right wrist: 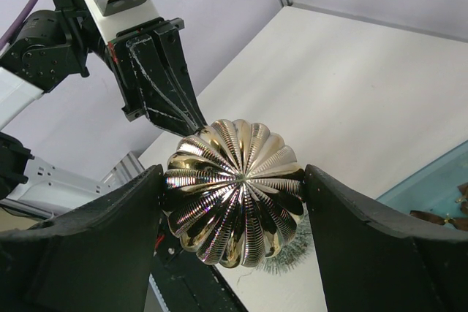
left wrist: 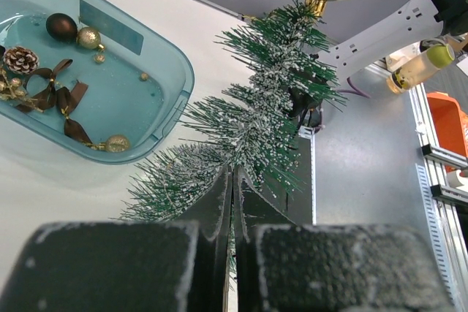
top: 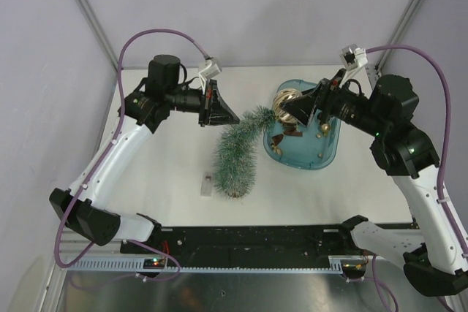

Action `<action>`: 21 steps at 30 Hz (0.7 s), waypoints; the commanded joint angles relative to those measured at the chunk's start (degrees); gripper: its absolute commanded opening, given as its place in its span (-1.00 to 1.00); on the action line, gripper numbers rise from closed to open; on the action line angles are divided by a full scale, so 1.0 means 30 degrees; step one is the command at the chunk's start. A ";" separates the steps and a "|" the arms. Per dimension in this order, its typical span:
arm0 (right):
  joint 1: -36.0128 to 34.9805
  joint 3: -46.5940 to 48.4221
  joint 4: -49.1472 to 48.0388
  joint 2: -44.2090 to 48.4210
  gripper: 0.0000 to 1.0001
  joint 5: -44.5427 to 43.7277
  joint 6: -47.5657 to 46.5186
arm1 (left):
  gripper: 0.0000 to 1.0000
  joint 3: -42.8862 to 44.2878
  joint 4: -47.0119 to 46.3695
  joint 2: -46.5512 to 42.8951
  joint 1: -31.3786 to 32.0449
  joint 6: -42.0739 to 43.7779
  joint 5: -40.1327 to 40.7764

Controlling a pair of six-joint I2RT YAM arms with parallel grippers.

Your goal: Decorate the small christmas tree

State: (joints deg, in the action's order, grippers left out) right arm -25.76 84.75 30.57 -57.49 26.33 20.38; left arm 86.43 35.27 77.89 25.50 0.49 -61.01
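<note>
The small christmas tree (top: pixel 235 162) stands on its base left of the blue tray (top: pixel 327 157), its top bent right toward the tray. My left gripper (top: pixel 232 117) is shut on the tree's upper branches; in the left wrist view the needles (left wrist: pixel 263 122) sit between the closed jaws of the gripper (left wrist: pixel 235 173). My right gripper (top: pixel 292 111) is shut on a ribbed gold ball ornament (top: pixel 286 99) and holds it at the tree's tip. The ball (right wrist: pixel 234 191) fills the right wrist view between the fingers; a bit of the tree (right wrist: pixel 292 253) shows below it.
The tray (left wrist: pixel 175 71) holds a brown ball (left wrist: pixel 61 27), a gold glitter ball (left wrist: pixel 89 37), a pine cone (left wrist: pixel 20 58), a brown ribbon (left wrist: pixel 62 104) and another gold ball (left wrist: pixel 116 143). A small pale strip (top: pixel 208 184) lies left of the tree's base.
</note>
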 commanded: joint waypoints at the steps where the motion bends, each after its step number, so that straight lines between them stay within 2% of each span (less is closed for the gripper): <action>1: 0.0064 -0.0302 -0.1241 0.0226 0.17 0.0094 0.0306 | -1.00 -0.0083 -0.0105 -0.0721 0.0071 0.0363 0.0092; 9: 0.0090 -0.1222 -0.1141 0.0947 0.57 -0.0620 0.0449 | -0.99 -0.0211 -0.0117 -0.0767 0.0056 0.0363 0.0109; 21: 0.0176 -0.2182 -0.0749 0.1584 0.85 -0.2053 0.1109 | -1.00 -0.0275 -0.0096 -0.0811 0.0032 0.0334 0.0117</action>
State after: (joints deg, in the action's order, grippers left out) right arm -25.50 78.76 28.91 -53.36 21.82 22.55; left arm 85.97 35.24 77.60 25.50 0.49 -60.36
